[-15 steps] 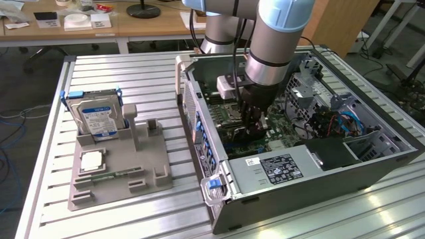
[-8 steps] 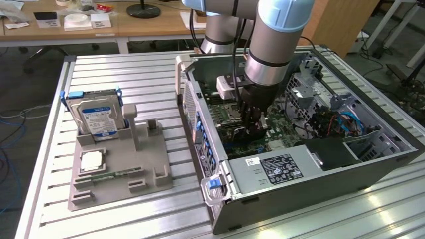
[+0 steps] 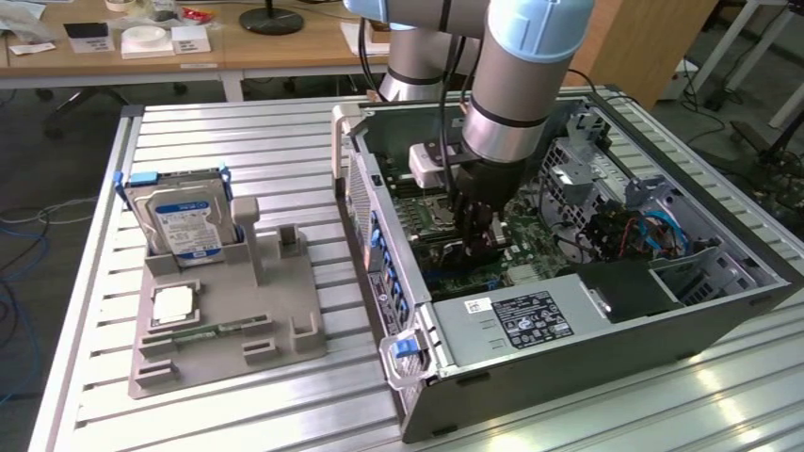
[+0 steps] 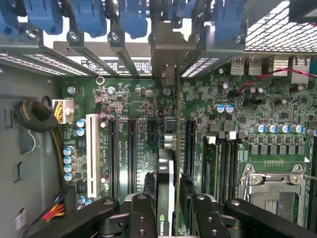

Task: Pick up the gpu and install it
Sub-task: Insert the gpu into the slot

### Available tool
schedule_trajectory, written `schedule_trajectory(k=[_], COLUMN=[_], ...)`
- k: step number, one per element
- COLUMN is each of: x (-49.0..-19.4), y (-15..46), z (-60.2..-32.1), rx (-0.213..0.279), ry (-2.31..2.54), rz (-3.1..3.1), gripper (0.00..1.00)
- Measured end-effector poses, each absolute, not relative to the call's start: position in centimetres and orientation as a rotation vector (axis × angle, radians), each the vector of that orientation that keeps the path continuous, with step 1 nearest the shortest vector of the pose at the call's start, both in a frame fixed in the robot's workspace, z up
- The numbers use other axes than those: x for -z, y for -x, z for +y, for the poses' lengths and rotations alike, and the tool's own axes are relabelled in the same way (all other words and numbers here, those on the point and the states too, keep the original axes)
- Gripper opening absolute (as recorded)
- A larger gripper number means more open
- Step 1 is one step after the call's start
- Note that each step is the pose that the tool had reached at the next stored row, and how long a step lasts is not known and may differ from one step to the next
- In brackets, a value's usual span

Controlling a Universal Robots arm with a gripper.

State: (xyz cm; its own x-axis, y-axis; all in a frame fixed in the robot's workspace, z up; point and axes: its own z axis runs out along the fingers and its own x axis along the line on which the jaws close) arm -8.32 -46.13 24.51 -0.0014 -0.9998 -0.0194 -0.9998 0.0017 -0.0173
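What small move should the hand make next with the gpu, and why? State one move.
Probably a short, straight press down to seat the card. The gpu stands upright, edge-on, in line with a slot on the motherboard. Its metal bracket meets the case's rear opening, and the hand straddles it. Whether it is fully seated does not show.

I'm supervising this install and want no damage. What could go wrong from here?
The gpu stands edge-on between the end effector fingers, over the motherboard slots; if misaligned, pressing could stress card or slot. Its silver bracket sits among the blue rear latches and might catch. Capacitors lie close beside the card's path.
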Motion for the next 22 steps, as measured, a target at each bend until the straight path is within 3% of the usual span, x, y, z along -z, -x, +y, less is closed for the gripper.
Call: schedule_trajectory(k=[22], x=[-25.28], y=[8.32], z=[-46.13], rx=[-0.002], ry=[2.201], rz=[2.205], gripper=[0.33])
